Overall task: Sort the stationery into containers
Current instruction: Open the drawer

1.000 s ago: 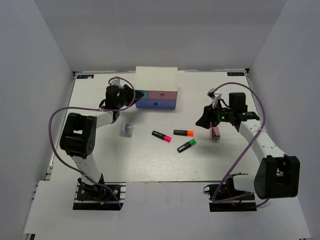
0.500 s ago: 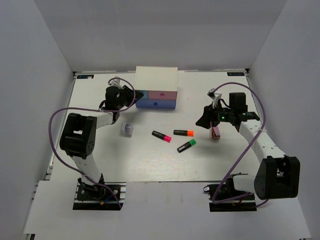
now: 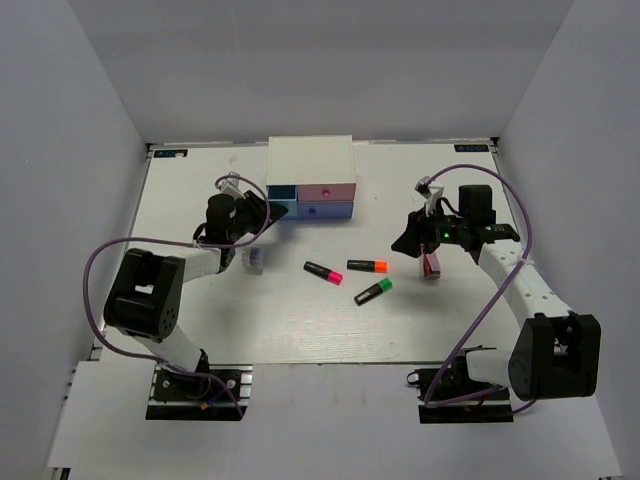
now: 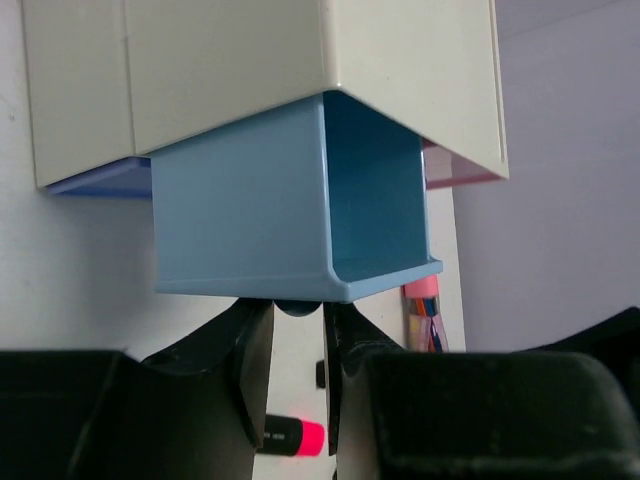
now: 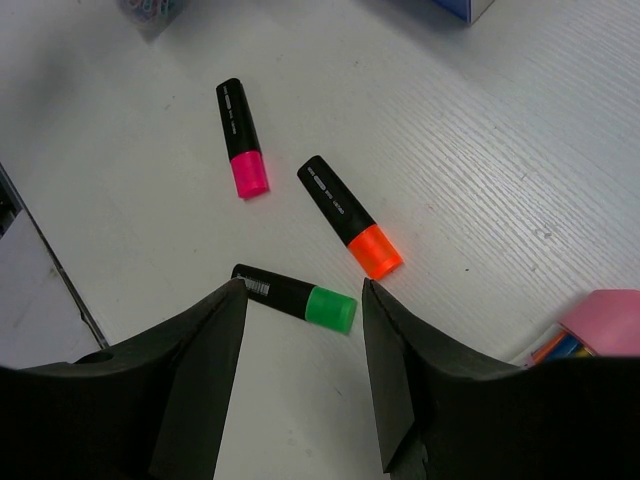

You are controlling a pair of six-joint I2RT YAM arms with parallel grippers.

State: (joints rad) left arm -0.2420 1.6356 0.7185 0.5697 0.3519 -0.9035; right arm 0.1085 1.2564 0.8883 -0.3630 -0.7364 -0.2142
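Observation:
The white chest (image 3: 312, 162) stands at the back middle. Its light blue drawer (image 3: 282, 191) is pulled part way out. My left gripper (image 3: 263, 205) is shut on that drawer's knob (image 4: 297, 308), a finger on each side. The pink drawer (image 3: 331, 190) and the wide dark blue drawer (image 3: 326, 210) are closed. The pink-capped (image 3: 323, 272), orange-capped (image 3: 367, 265) and green-capped (image 3: 373, 291) highlighters lie on the table. The clear container of small coloured clips lies beside my left arm. My right gripper (image 3: 410, 243) is open and empty above the green highlighter (image 5: 297, 298), next to the clear, pink-ended case of coloured sticks.
White walls close in the table on the left, back and right. The purple cables loop out beside both arms. In the right wrist view the orange highlighter (image 5: 350, 216) and pink highlighter (image 5: 243, 138) lie beyond the fingers, with the clear, pink-ended case of coloured sticks at the right edge.
My left gripper has drawn back toward the near side with the knob, and the light blue drawer has slid out of the chest. The right arm has not moved.

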